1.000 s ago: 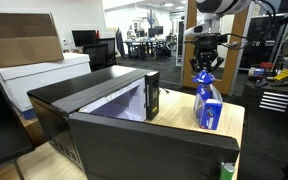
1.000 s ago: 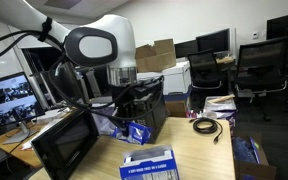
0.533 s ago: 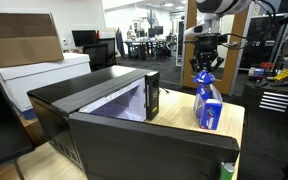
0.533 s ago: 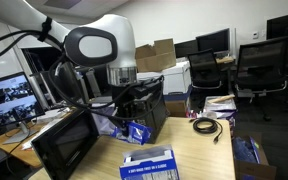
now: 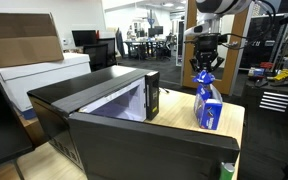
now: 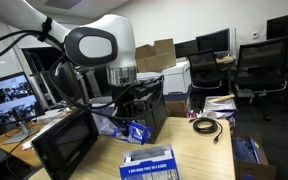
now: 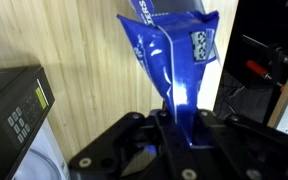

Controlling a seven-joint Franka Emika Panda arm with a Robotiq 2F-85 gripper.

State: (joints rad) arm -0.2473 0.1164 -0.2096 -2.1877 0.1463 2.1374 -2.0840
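A blue bag with white print hangs in my gripper above the wooden table, beside the front corner of the black microwave. My gripper comes straight down onto it and is shut on the bag's pinched top. In the wrist view the blue bag rises from between the black fingers, which press its top fold flat at my gripper. In an exterior view the bag shows low beside the microwave, below the arm's white wrist. The microwave door hangs open.
An upright blue and white box is on the table's near part, a black coiled cable further right. White storage box and cardboard box stand behind the microwave. Office chairs and monitors sit beyond. The table edge is close to the bag.
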